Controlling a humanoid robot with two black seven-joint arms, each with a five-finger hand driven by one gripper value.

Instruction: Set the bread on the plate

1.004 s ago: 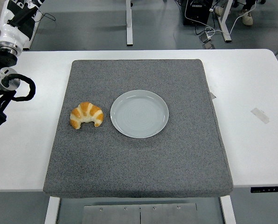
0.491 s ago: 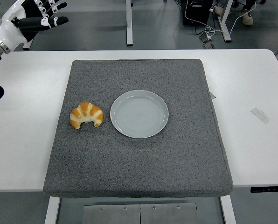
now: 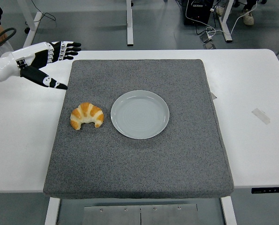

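Observation:
A golden croissant-shaped bread [image 3: 87,115] lies on the grey mat [image 3: 139,159], just left of an empty pale grey plate [image 3: 140,114] at the mat's middle. My left hand [image 3: 53,58] comes in from the left edge above the mat's far left corner. Its fingers are spread and hold nothing. The thumb [image 3: 50,82] points toward the mat. The hand is well behind and left of the bread. The right arm is out of view.
The white table [image 3: 252,89] carries the mat. A piece of tape [image 3: 260,116] lies on the table at the right. Desk legs and cables stand on the floor beyond the table's far edge.
My left arm has swung down from the top left corner over the table, and the hand now lies flat and open near the mat's far left corner. Bread and plate have not moved.

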